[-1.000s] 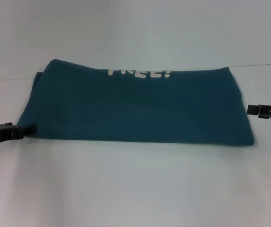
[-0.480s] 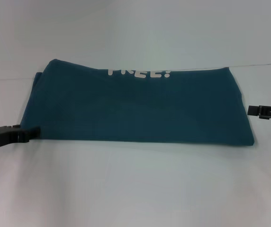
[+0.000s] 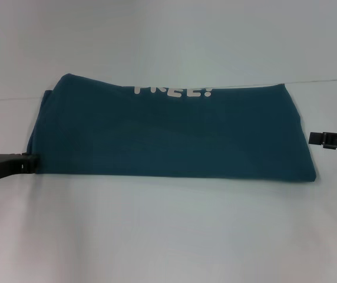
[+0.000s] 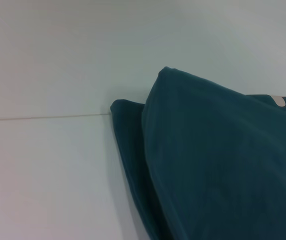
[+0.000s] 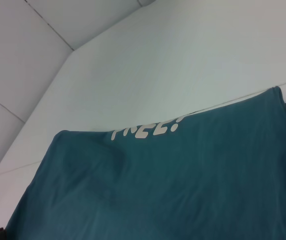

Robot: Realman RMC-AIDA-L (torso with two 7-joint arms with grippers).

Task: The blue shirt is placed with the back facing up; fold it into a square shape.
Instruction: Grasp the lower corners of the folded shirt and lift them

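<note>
Shirt (image 3: 168, 132), blue, folded flat mid-counter (image 3: 168, 236) (white letters at 12 o'clock). Left hand (image 3: 32, 163) at 9 o'clock, touching its corner; right hand (image 3: 317, 138) at 3 o'clock, just apart. Grip of left: cannot tell; of right: none.

White block lettering (image 3: 172, 91) on dark teal-blue soft-fabric shirt (image 3: 168, 132): upper half hidden under fold, unreadable.

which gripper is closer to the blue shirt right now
Left. The left gripper sits right at the blue shirt's near left corner, at its edge. The right gripper hangs just off the shirt's right edge, with a visible gap.
</note>
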